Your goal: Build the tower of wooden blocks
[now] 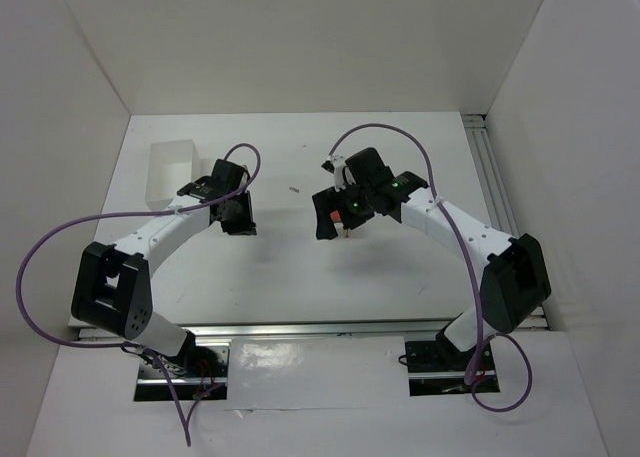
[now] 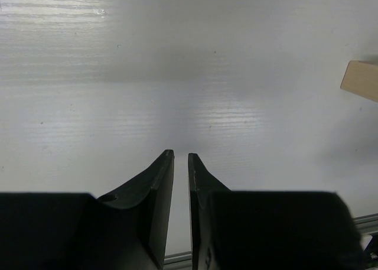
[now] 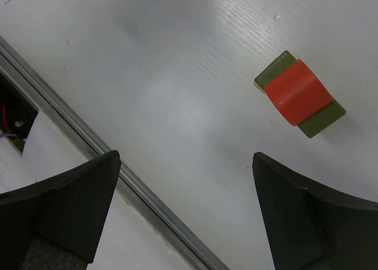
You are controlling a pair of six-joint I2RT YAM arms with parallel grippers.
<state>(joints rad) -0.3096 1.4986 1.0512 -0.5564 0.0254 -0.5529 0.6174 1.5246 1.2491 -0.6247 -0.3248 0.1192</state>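
Right gripper [image 3: 186, 158] wide open, empty, hovering just beside green block [image 3: 322, 119]. Across green block lies red piece [image 3: 297, 93], touching. Left gripper [image 2: 181, 155] all but closed, thin gap, gripping nothing, well apart from green block.

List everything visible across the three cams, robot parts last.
table: 1, white, under everything
green block: 1, dark green, upper right of right wrist view
red piece: 1, red, lying across the green block
tan block: 1, pale tan, cut off at right edge of left wrist view
box: 1, white, far left
left gripper: 1, black, nearly shut, empty
right gripper: 1, black, wide open, empty
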